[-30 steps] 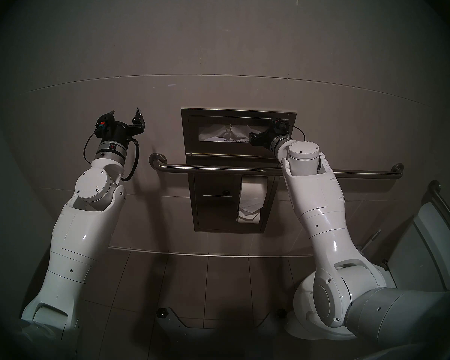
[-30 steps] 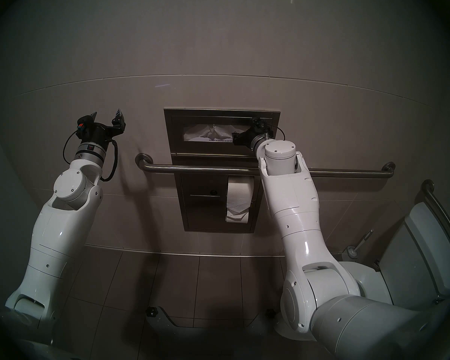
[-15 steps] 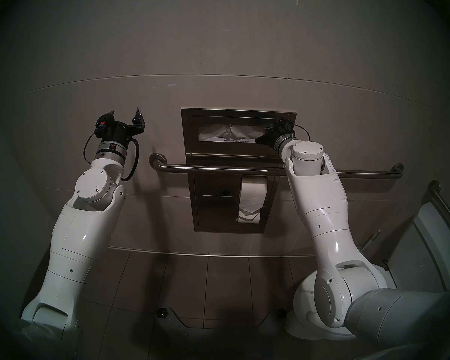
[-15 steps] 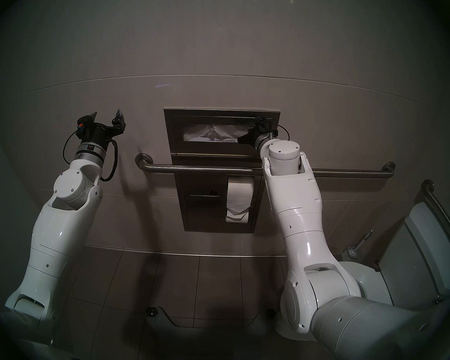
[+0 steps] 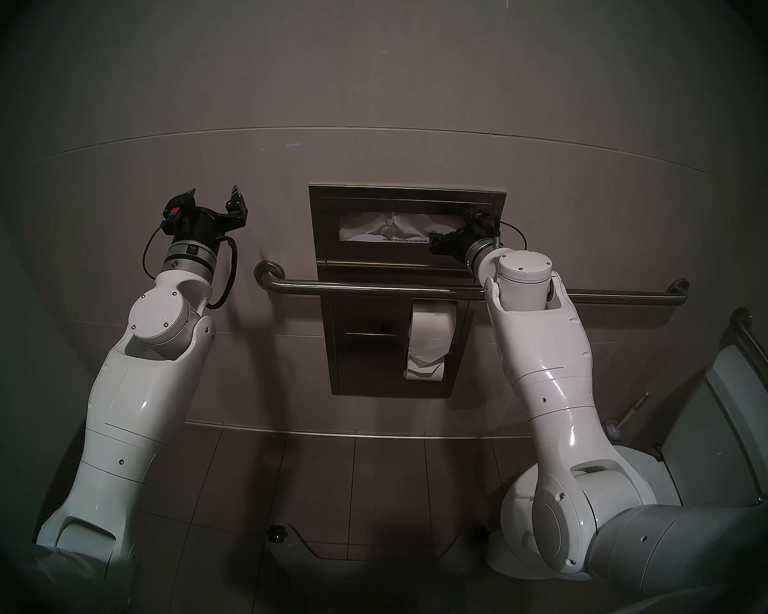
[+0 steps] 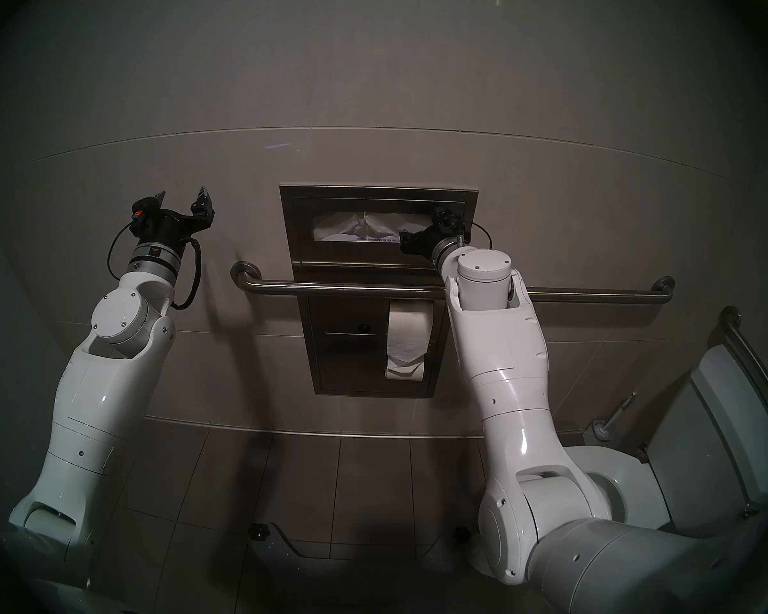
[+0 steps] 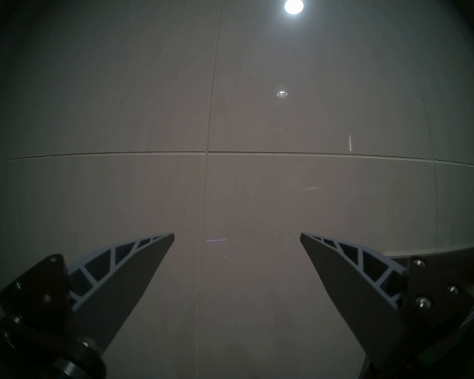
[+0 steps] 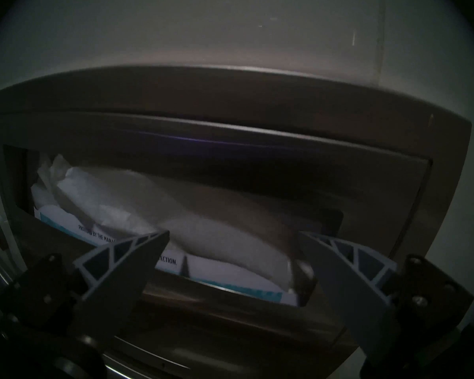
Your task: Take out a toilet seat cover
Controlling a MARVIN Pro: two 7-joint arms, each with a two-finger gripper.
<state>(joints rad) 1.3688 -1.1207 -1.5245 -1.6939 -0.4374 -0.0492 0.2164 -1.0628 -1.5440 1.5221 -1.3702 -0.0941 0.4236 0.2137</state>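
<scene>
We park the right gripper [image 8: 234, 235] at the dispenser [image 8: 230, 96] slot with fingers spread and empty – the cover [image 8: 153, 200] sits crumpled inside, not gripped – while the left gripper [image 5: 213, 194] waits open by the bare wall, clear of the reach.
</scene>
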